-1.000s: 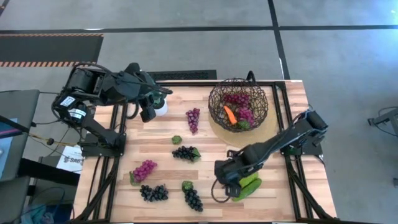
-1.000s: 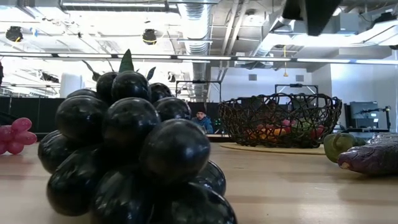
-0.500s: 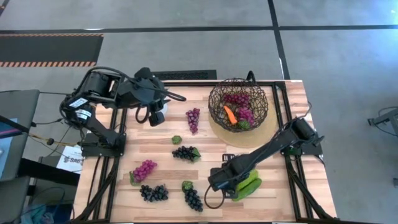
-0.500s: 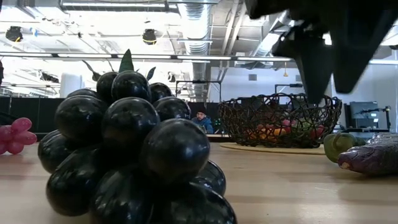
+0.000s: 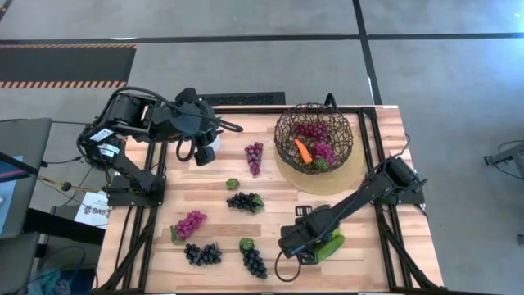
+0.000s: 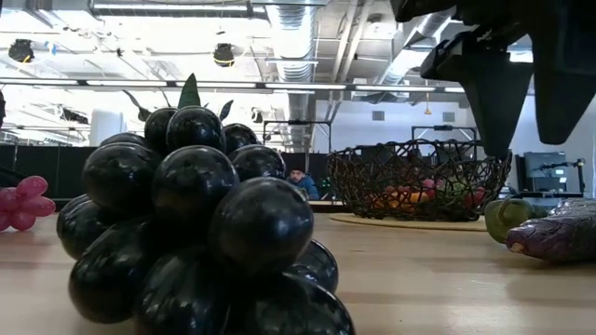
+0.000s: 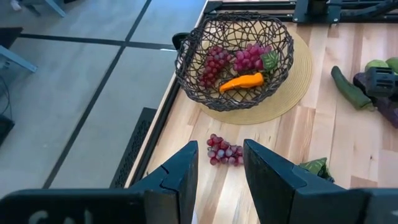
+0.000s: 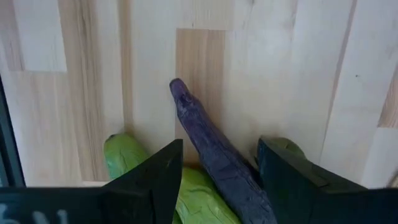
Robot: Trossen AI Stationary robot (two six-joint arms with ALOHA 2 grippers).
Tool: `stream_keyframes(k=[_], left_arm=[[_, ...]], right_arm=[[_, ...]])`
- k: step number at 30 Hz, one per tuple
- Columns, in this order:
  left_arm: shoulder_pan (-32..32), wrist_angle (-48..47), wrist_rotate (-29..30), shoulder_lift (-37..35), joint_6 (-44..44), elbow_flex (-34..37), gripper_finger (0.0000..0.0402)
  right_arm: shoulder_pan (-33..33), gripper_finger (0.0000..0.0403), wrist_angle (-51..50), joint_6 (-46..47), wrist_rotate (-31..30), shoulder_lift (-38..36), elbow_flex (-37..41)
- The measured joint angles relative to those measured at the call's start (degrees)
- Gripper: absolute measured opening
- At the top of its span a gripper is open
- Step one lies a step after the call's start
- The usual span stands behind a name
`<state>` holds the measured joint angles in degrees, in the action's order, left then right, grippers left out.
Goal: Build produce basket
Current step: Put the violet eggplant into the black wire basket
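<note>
The right pincer (image 5: pixel 296 246) hangs low over the front right of the light wooden bench (image 5: pixel 270 217), fingers spread wide and straddling the dark purple toy eggplant (image 8: pixel 214 155), which lies on the wood pressed between bright green plastic cucumbers (image 8: pixel 127 158). As I judge it, the main risk is a muddled grasp: the eggplant touches the cucumbers on both sides, so a finger coming down could land on a cucumber, wedge it in beside the eggplant, or nudge the cluster sideways. The eggplant is long and tapered; gripped near its thin tip it could swing or slip out on the way to the basket.

The right arm reaches from its base at the bench's right edge diagonally forward, wrist bent down so the fingers point at the wood. The left arm is folded at the back left, its left pincer (image 7: pixel 219 167) held above the bench with the fingers apart and empty, looking toward a small purple grape bunch (image 7: pixel 224 151) on the wood.

The round dark brown wire basket (image 5: pixel 313 136) sits on a flat tan woven disc (image 5: pixel 344 176) at the back right, well apart from the right pincer, already holding an orange carrot (image 5: pixel 303 151) and magenta grapes (image 5: pixel 322 150).
</note>
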<state>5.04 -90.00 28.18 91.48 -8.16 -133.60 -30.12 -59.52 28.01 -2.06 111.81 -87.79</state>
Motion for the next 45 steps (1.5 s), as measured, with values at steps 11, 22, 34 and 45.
stream_keyframes(k=[11,22,34,45], left_arm=[[0.0,0.0,-0.9,0.0,-1.1,0.0,0.0118],[0.0,0.0,-0.9,0.0,-1.3,0.0,0.0118],[0.0,0.0,-0.9,0.0,-1.7,0.0,0.0118],[0.0,0.0,-0.9,0.0,-1.8,0.0,0.0118]], right_arm=[[-1.0,0.0223,0.4,-0.2,-1.4,0.0,0.0],[-3.4,0.0223,1.2,0.0,-5.4,0.0,0.0],[-3.5,0.0223,7.7,4.5,-5.5,0.1,5.7],[-5.3,0.0223,11.9,5.5,-5.4,0.1,5.7]])
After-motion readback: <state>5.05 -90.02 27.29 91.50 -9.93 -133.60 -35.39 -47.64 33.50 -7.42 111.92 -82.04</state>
